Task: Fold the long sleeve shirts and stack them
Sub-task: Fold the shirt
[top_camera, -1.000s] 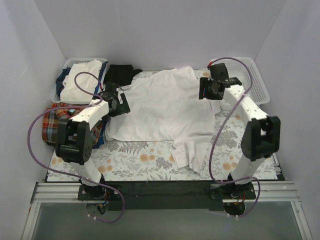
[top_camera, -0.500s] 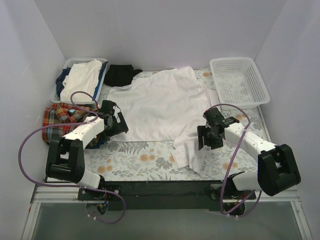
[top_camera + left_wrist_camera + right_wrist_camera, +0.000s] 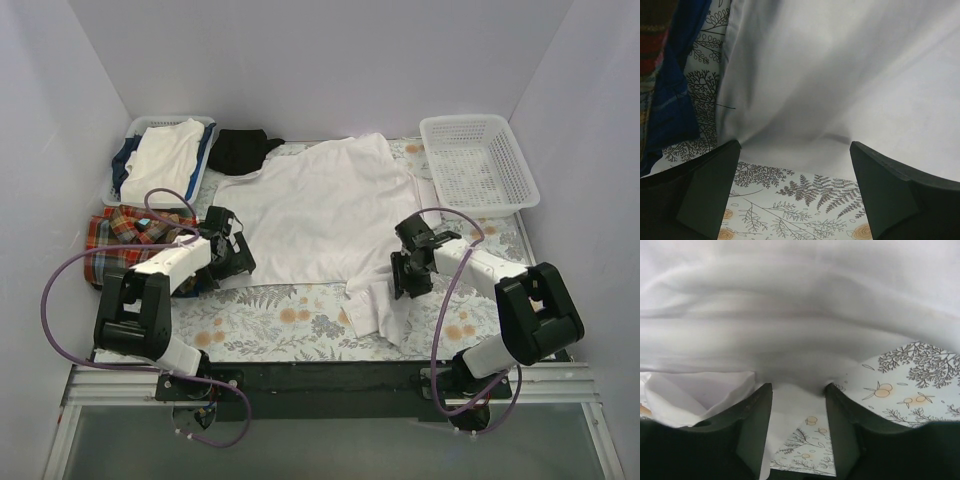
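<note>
White shirt (image 3: pixel 330 215) hem runs crosswise: just ahead of the wide left end effector (image 3: pixel 795 145), inside the half-open right end effector (image 3: pixel 798 387).

Plaid shirt (image 3: pixel 112 236) just beside left jaws

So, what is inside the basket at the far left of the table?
In the left basket, a folded white cloth lies on top, with dark blue fabric showing at its edges. Anything beneath them is covered.
</note>
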`<act>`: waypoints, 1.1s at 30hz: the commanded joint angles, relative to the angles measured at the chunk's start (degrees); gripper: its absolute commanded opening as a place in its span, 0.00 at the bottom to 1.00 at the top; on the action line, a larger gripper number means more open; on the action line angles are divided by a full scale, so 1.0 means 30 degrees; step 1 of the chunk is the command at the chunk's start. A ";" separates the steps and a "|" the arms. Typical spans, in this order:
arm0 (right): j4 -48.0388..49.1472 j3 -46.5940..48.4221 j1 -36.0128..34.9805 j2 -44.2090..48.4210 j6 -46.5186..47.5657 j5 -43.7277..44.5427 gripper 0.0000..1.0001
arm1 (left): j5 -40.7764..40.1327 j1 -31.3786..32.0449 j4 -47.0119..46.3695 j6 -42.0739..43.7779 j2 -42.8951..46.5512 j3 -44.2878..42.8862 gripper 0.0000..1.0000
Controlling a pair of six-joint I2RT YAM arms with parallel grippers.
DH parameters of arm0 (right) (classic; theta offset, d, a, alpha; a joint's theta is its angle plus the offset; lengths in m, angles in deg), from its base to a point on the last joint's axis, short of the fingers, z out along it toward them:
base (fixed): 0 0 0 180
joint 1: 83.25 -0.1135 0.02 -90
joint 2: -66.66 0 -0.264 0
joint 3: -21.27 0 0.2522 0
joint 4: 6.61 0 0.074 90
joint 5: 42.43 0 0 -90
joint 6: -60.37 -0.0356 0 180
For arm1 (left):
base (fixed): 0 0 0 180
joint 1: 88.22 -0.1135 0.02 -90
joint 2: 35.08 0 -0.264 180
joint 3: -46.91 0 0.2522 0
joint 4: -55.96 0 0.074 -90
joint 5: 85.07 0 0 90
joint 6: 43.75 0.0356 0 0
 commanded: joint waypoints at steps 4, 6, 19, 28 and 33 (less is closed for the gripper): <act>0.0872 -0.0050 -0.1060 -0.1699 -0.1036 0.0093 0.01 | -0.0873 -0.0050 -0.0117 0.0141 -0.0564 -0.0329 0.93; 0.0372 0.0067 -0.1061 -0.1172 -0.1038 0.0824 0.01 | -0.0960 -0.0050 -0.0117 0.0229 -0.0681 -0.0445 0.93; -0.1711 0.7446 -0.1061 0.2644 0.0778 0.3610 0.01 | -0.1868 -0.0050 -0.0234 0.0668 -0.0975 -0.0475 0.93; 0.0984 1.2924 -0.1003 -0.1948 0.2419 0.4021 0.01 | -0.1957 -0.0050 -0.0205 0.0669 -0.0829 -0.0505 0.92; -0.0118 1.6731 -0.0914 -0.5879 0.2917 0.3171 0.49 | -0.1986 -0.0021 -0.0234 0.0669 -0.0887 -0.0446 0.92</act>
